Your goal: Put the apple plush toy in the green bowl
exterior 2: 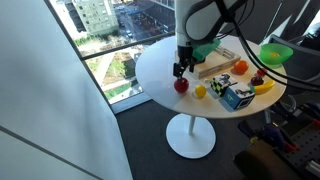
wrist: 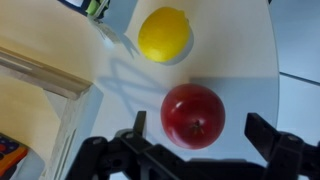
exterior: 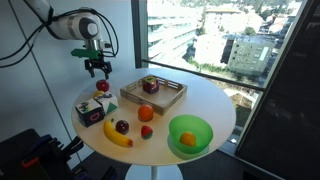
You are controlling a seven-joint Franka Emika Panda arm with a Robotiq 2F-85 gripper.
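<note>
The apple plush toy (wrist: 193, 113) sits on the white round table (wrist: 240, 50), right under my gripper (wrist: 197, 122). It is red and round. My two fingers (wrist: 137, 128) are spread wide apart, one on each side of the apple, with a bit of bare table showing between each finger and the toy. I am not pinching anything.

Just beside the apple in the wrist view is a yellow lemon (wrist: 164, 34), not touching it. To the left of both is the edge of a wooden tray (wrist: 40, 90).

In an exterior view the apple (exterior: 103, 86) is at the far left side of the table (exterior: 215, 100), and my gripper (exterior: 97, 68) hangs just above it. Near it stands a little box with many colours (exterior: 92, 110). Closer to the front lie a banana (exterior: 118, 135), a dark plum (exterior: 122, 126), an orange-red fruit (exterior: 145, 114) and a small orange ball (exterior: 146, 131). The tray (exterior: 153, 95) is at the far middle with something dark red in it.

The green bowl (exterior: 190, 133) is at the near right side, well apart from the apple. Something orange lies in it.

In the other exterior view the bowl (exterior 2: 277, 52) is at the far right, and the apple (exterior 2: 181, 86) is near the left rim of the table.
</note>
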